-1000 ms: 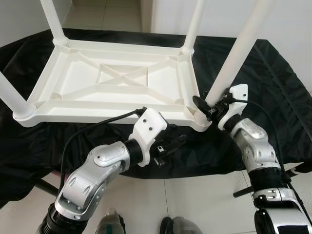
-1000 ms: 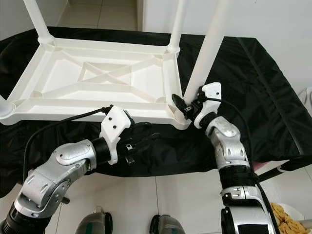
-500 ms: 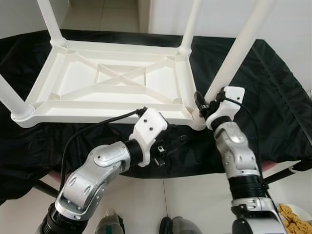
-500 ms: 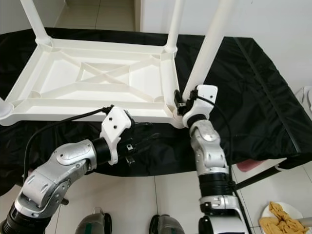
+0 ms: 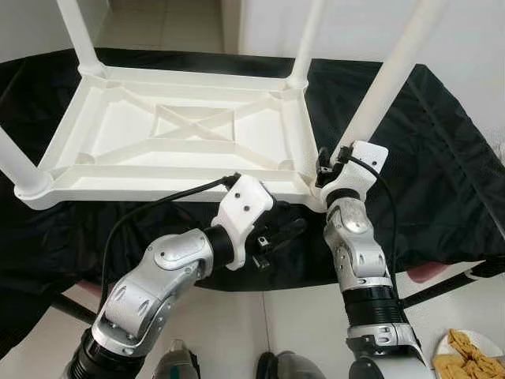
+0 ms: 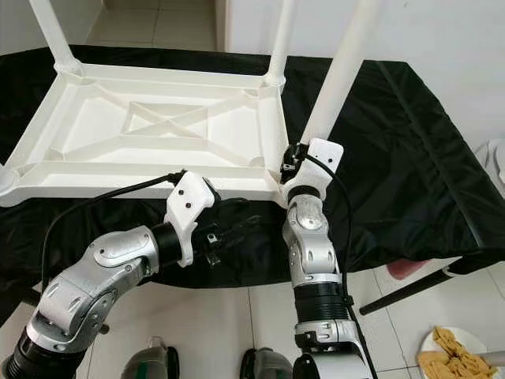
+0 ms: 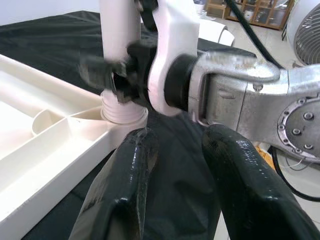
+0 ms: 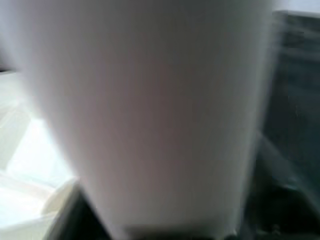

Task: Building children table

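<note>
We had the white children's table (image 5: 181, 134) lying upside down on a black cloth (image 5: 442, 142), because that way its corner sockets faced up to take the legs, and our right gripper (image 5: 325, 167) was clamped around the base of the near right leg (image 5: 379, 87) where it entered its socket at the tabletop's near right corner, which we judged was to seat or twist it home. Our left gripper (image 5: 280, 234) hung just below the tabletop's near edge with its fingers (image 7: 125, 190) apart and nothing between them, probably ready to steady the frame. That corner lay close to the cloth's near edge, with tiled floor (image 5: 300, 324) beyond, so room for the arms was tight there, while the cloth stretched open past the tabletop's right edge.
</note>
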Robot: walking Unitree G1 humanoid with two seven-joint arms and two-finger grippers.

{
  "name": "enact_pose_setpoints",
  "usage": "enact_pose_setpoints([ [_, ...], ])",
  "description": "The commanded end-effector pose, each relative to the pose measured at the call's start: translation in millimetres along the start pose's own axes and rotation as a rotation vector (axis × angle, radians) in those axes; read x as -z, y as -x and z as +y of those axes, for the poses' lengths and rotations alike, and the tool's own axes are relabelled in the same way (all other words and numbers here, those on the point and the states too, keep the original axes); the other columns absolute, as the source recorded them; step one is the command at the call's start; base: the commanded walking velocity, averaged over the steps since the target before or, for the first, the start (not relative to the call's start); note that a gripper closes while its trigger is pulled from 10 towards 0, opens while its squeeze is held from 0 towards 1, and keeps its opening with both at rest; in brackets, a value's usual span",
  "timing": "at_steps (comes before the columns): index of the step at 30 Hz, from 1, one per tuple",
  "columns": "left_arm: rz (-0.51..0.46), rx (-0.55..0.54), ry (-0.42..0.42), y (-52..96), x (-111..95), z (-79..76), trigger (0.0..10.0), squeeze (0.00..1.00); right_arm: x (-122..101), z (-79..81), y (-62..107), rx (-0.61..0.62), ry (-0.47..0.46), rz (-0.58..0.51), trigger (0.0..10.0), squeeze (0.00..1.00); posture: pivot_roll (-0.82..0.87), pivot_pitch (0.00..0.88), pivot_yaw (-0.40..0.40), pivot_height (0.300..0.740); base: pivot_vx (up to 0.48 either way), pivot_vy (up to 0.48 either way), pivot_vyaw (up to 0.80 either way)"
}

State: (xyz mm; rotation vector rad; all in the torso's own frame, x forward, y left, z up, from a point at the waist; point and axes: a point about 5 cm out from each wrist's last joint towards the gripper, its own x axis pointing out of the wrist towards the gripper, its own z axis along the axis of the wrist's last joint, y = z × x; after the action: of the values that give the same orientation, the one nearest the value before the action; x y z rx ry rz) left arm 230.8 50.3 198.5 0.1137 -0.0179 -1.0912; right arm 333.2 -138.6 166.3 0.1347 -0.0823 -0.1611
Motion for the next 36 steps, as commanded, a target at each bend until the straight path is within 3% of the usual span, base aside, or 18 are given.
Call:
enact_pose_setpoints([
  [1, 0.000, -0.006, 0.000, -2.7, -0.6, -0.9, 10.0, 0.00, 10.5, -9.8, 1.4, 0.013, -0.011, 0.046, 10.0, 1.00, 0.05, 0.082, -0.068, 0.740, 0.000, 0.000, 0.00],
  [7, -0.002, -0.008, 0.001, -3.4, -0.6, -0.9, 10.0, 0.00, 9.1, -14.2, 0.1, -0.005, -0.002, 0.033, 10.0, 1.00, 0.05, 0.078, -0.073, 0.740, 0.000, 0.000, 0.00],
  [12, -0.007, -0.010, 0.002, -3.8, -1.0, -0.6, 10.0, 0.00, 3.4, -18.6, -1.3, -0.087, -0.026, 0.005, 10.0, 1.00, 0.05, 0.075, -0.075, 0.740, 0.000, 0.000, 0.00],
  [13, -0.008, -0.010, 0.002, -3.9, -1.2, -0.8, 10.0, 0.00, 2.4, -18.6, -1.2, -0.151, -0.027, 0.003, 10.0, 1.00, 0.05, 0.074, -0.075, 0.740, 0.000, 0.000, 0.00],
  [14, -0.008, -0.010, 0.004, -4.0, -1.3, -0.7, 10.0, 0.00, 2.3, -17.8, -0.5, -0.233, -0.022, 0.007, 10.0, 0.00, 0.05, 0.072, -0.073, 0.740, 0.000, 0.000, 0.00],
  [15, -0.008, -0.010, 0.004, -4.0, -1.3, -0.7, 10.0, 0.00, 2.3, -17.8, -0.5, -0.233, -0.022, 0.007, 10.0, 0.00, 0.05, 0.072, -0.073, 0.740, 0.000, 0.000, 0.00],
  [17, -0.009, -0.008, 0.004, -4.2, -1.6, -0.5, 10.0, 0.00, 1.5, -18.8, 1.7, -0.400, 0.008, 0.002, 10.0, 0.00, 0.05, 0.070, -0.069, 0.740, 0.000, 0.000, 0.00],
  [18, -0.009, -0.008, 0.004, -4.2, -1.6, -0.5, 10.0, 0.00, 1.5, -18.8, 1.7, -0.400, 0.008, 0.002, 10.0, 0.00, 0.05, 0.070, -0.069, 0.740, 0.000, 0.000, 0.00],
  [19, -0.009, -0.006, 0.004, -4.2, -1.7, -0.3, 10.0, 0.00, 0.1, -21.0, 2.5, -0.478, 0.032, -0.001, 10.0, 0.00, 0.05, 0.069, -0.067, 0.740, 0.000, 0.000, 0.00],
  [22, -0.009, -0.006, 0.004, -4.2, -1.8, -0.3, 10.0, 0.00, -0.9, -22.7, 3.1, -0.523, 0.048, -0.003, 10.0, 0.00, 0.05, 0.069, -0.067, 0.740, 0.000, 0.000, 0.00],
  [25, -0.006, -0.004, 0.002, -3.9, -2.0, -0.5, 10.0, 0.00, -5.6, -34.2, 2.3, -0.656, 0.104, -0.005, 10.0, 0.00, 0.05, 0.073, -0.064, 0.740, 0.000, 0.000, 0.00],
  [36, -0.003, -0.011, 0.003, -2.7, -3.0, 0.0, 10.0, 0.00, -8.5, -59.0, -12.2, -0.762, 0.202, 0.036, 10.0, 0.00, 0.06, 0.087, -0.055, 0.740, 0.000, 0.000, 0.00],
])
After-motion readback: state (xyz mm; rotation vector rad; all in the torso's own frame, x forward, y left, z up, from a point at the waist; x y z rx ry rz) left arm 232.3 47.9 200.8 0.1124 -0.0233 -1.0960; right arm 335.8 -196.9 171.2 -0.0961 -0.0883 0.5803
